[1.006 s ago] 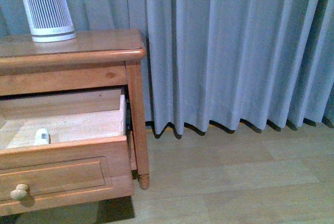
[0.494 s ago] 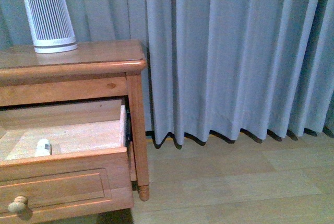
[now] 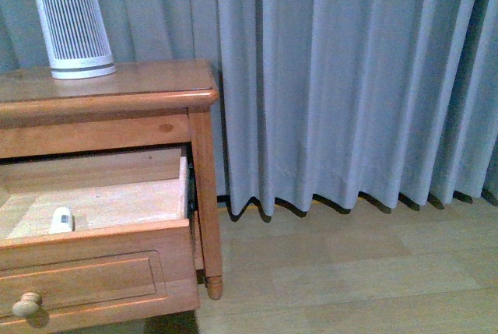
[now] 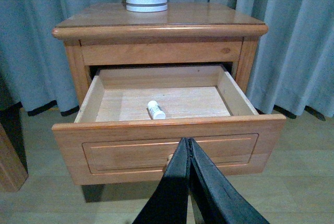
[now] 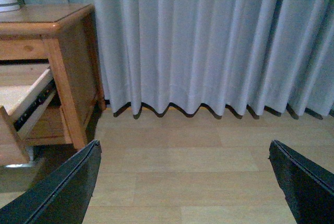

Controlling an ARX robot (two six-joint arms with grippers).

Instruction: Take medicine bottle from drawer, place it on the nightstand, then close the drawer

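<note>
nightstand (image 4: 156,30): orange-brown wood; we note a glossy, reflective top.
drawer (image 4: 224,148): front in the same varnished wood, smooth; inside we see paler wood, matt, with the grain showing.
knob (image 3: 27,304): wood, smooth, slight shine.
medicine bottle (image 4: 155,110): white plastic, smooth.
ribbed device (image 3: 74,26): white plastic, ribbed wall, matt.
curtain (image 3: 350,77): grey-blue cloth, matt, soft folds.
floor (image 3: 350,272): pale wood-look boards, low sheen.
left gripper (image 4: 187,143): black, matt, smooth; we cannot tell the material.

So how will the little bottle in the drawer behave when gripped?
Lying on its side on the flat drawer floor, the medicine bottle would probably roll if nudged. Small and plastic-looking, it's likely light and rigid. Its smooth round body might slip.
</note>
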